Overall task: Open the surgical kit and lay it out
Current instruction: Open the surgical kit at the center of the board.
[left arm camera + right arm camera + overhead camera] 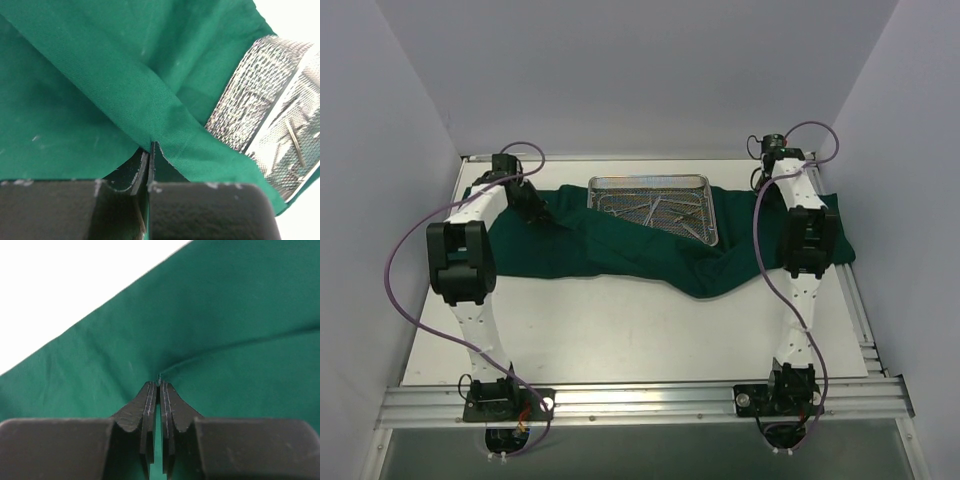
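Note:
The dark green cloth (620,255) of the surgical kit lies spread across the table. The silver wire-mesh tray (700,184) rests on its far part, with slender steel instruments (660,210) inside. My left gripper (151,146) is shut on a fold of the cloth (100,75) just left of the tray (260,90). In the top view it sits at the cloth's far left (540,215). My right gripper (159,383) is shut on a raised pinch of the cloth (225,315) at the far right. In the top view its fingertips are hidden under the arm.
White walls close in the table (620,330) on the left, back and right. A metal rail (640,400) carrying both arm bases runs along the near edge. Purple cables loop beside each arm. Bare white tabletop (60,285) shows beyond the cloth's edge in the right wrist view.

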